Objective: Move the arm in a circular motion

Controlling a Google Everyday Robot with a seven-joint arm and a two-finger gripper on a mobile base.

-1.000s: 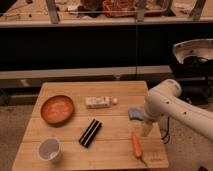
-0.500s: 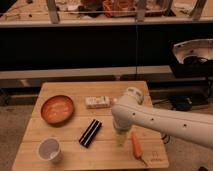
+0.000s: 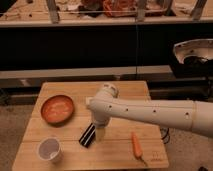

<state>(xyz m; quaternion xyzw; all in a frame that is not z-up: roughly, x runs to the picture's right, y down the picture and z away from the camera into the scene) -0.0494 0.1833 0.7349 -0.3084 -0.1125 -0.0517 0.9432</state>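
Observation:
The thick white arm (image 3: 150,114) reaches in from the right edge across the wooden table (image 3: 65,135). Its rounded elbow (image 3: 106,95) sits over the table's middle, and small dark dots run along the tube. The forearm bends down to a pale yellowish tip, the gripper (image 3: 99,133), which hangs well above the table next to the right end of a black rectangular object (image 3: 87,135).
An orange bowl (image 3: 57,109) sits at the left. A white cup (image 3: 49,149) stands at the front left. A carrot (image 3: 136,144) lies at the front right. A white bottle behind the arm is mostly hidden. A dark counter runs behind the table.
The arm has swept left across the table. Its elbow went from the right side to the middle, and the tip moved from near the carrot to beside the black object.

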